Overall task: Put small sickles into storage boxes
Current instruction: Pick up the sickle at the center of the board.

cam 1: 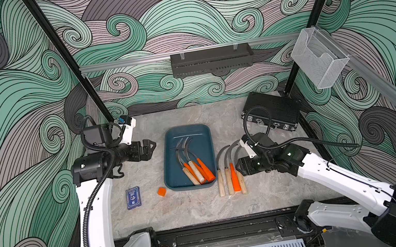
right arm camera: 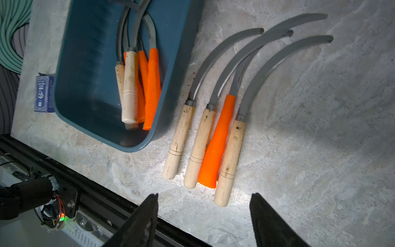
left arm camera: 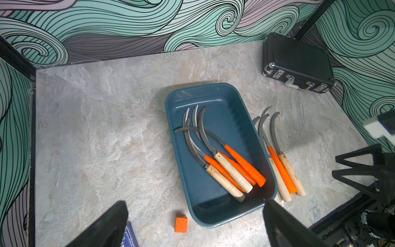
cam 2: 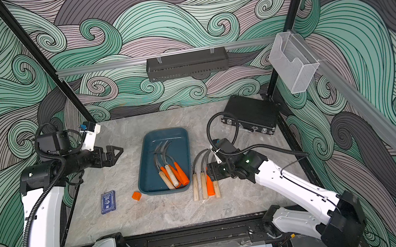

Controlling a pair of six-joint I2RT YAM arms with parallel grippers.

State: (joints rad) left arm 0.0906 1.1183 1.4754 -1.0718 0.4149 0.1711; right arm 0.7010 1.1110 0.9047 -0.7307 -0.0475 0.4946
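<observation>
Small sickles (right arm camera: pixel 215 145): four were lying loose on the marble table (cam 1: pixel 179 214). Handles side by side, three wooden and one orange, blades curving off toward the back. The leftmost handle was just beside the long right rim of the teal tray (cam 1: pixel 174 160); couldn't tell if it actually touched. The other sickles (left arm camera: pixel 233 171), four or five, were piled inside the tray. Their handles were bunched in its near right corner, blades crossing toward the far end. A narrow strip along the left side of the tray floor was bare.

Room-wise, there was plenty of bare table between the handle ends and the black rail (cam 1: pixel 223 234) at the near edge, plus a wide patch right of the row. The black latch case (cam 1: pixel 271 112) sat in the far right corner, well apart from the blade tips. An orange cube (cam 1: pixel 161 191) was near the tray's near left corner, and a blue card box (cam 1: pixel 133 198) further left.

Right gripper (cam 1: pixel 240 170) hung over the right side of the row, jaws partly spread, noticeably narrower than the left's. Nothing between them. Left gripper (cam 1: pixel 150 148) sat left of the tray's far end with a clear gap between, jaws wide apart and empty.
</observation>
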